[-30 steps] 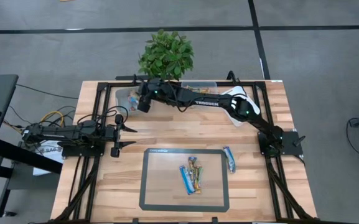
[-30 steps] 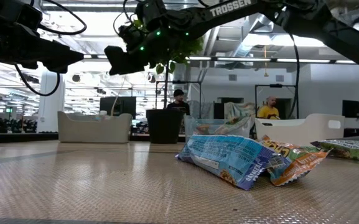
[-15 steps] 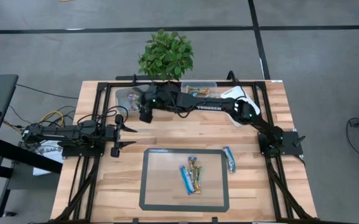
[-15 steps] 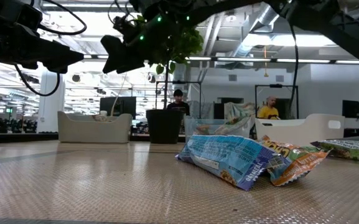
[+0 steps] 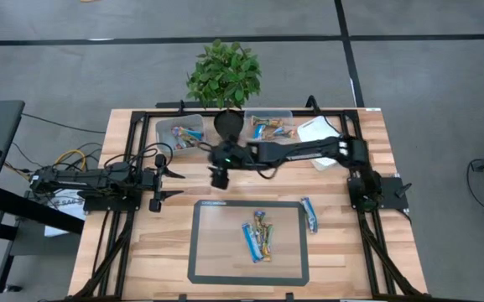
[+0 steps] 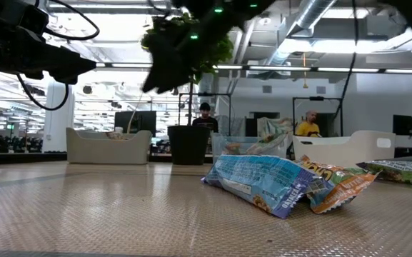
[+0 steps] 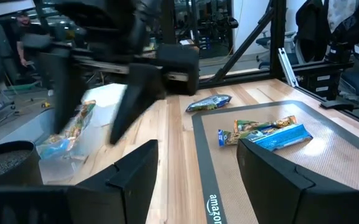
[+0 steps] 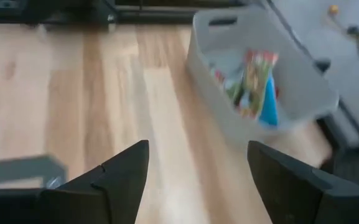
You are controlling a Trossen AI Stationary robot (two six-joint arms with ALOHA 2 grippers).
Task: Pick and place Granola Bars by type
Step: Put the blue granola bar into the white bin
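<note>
Several granola bars (image 5: 258, 236) lie in a small heap on the dark-framed mat; the low view shows a blue-and-white one (image 6: 263, 183) in front and a tan one behind. One more blue bar (image 5: 309, 214) lies on the wood just right of the mat. My right gripper (image 5: 219, 178) hangs open and empty over the bare wood between the far-left tub (image 5: 179, 132) and the mat's far-left corner. Its spread fingers show around (image 8: 198, 180). My left gripper (image 5: 173, 184) waits open at the table's left, level above the wood, also seen at the bottom of its own view (image 7: 198, 180).
Two tubs with bars stand at the far edge, the far-left tub (image 8: 260, 81) and the middle one (image 5: 268, 126). A white tub (image 5: 317, 131) is to their right and a potted plant (image 5: 223, 74) behind them. The black frame rails run along both table sides.
My right gripper has swung from above the far-left tub toward the table's near edge and a little right. It now hangs over the wood near the mat's far-left corner. The bars on the mat and my left arm have not moved.
</note>
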